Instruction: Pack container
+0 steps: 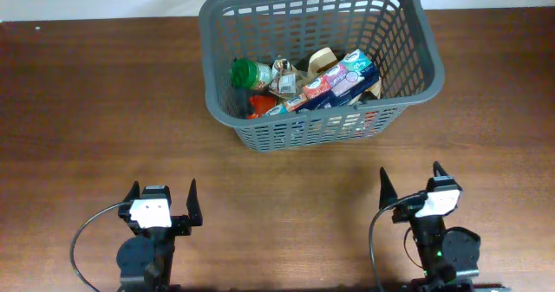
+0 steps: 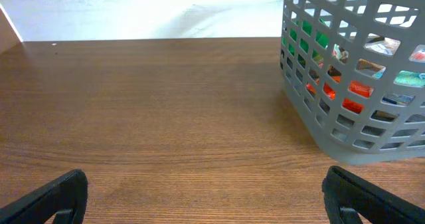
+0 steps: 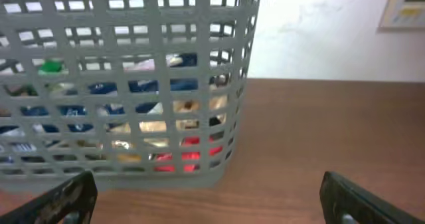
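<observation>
The container (image 1: 227,28), a large dark grey lattice basket, stands at the far middle of the wooden table. It holds a green-lidded bottle (image 1: 249,72), a long blue and white box (image 1: 334,84), a red packet (image 1: 257,108) and other packets. The basket also shows in the left wrist view (image 2: 312,127) and fills the left part of the right wrist view (image 3: 199,174). My left gripper (image 1: 162,200) is open and empty near the front edge, far from the basket. My right gripper (image 1: 410,181) is open and empty, a little in front of the basket's right end.
Bare brown wooden table (image 1: 95,110) lies left of the basket and between the two arms. A white wall (image 2: 146,11) runs behind the table. A framed picture corner (image 3: 405,8) shows at the right wrist view's top right.
</observation>
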